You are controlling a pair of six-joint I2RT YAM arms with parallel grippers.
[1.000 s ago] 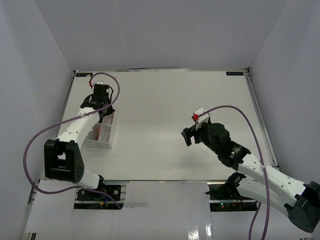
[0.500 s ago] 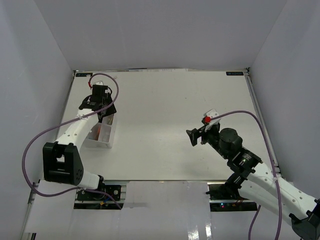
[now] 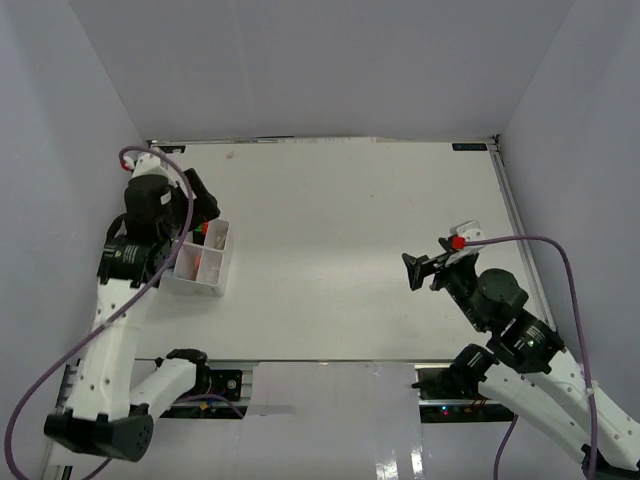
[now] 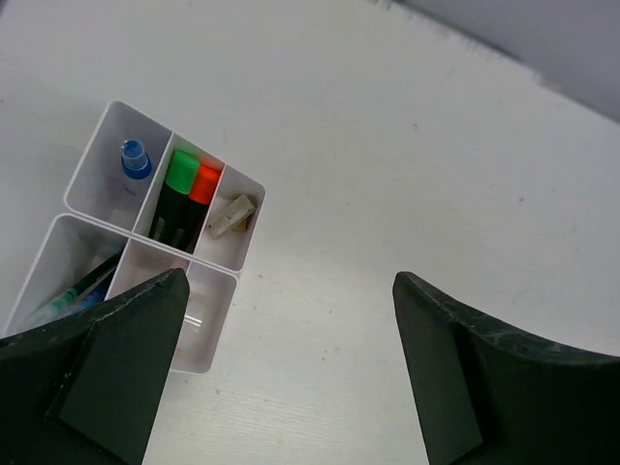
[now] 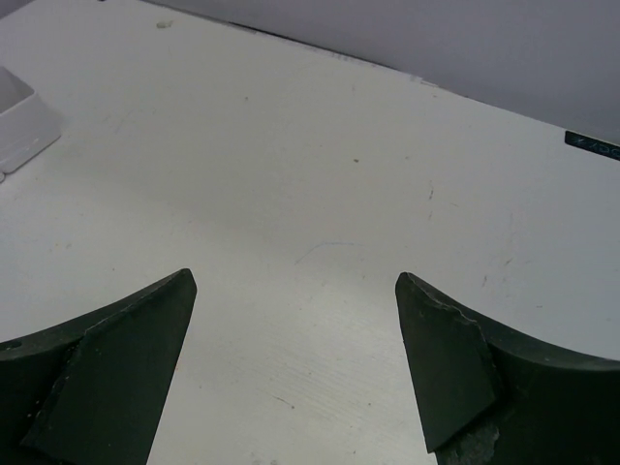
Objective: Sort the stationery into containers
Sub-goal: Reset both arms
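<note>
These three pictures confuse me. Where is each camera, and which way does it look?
Top: above and behind the robot, looking down at the table; left arm and right arm show.
Left wrist: on the left arm, looking down at the tray; open left gripper shows.
Right wrist: on the right arm, looking across the table; open right gripper shows.
All three show the tray.

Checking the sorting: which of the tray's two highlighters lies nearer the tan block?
The orange-capped highlighter; the green-capped highlighter lies on its other side, toward the blue-capped bottle.

Left fingers (image 4: 116,378) lifted clear of tray (image 4: 215,320), spread wide; right fingers (image 5: 107,368) drawn back rightward, toward own base.
</note>
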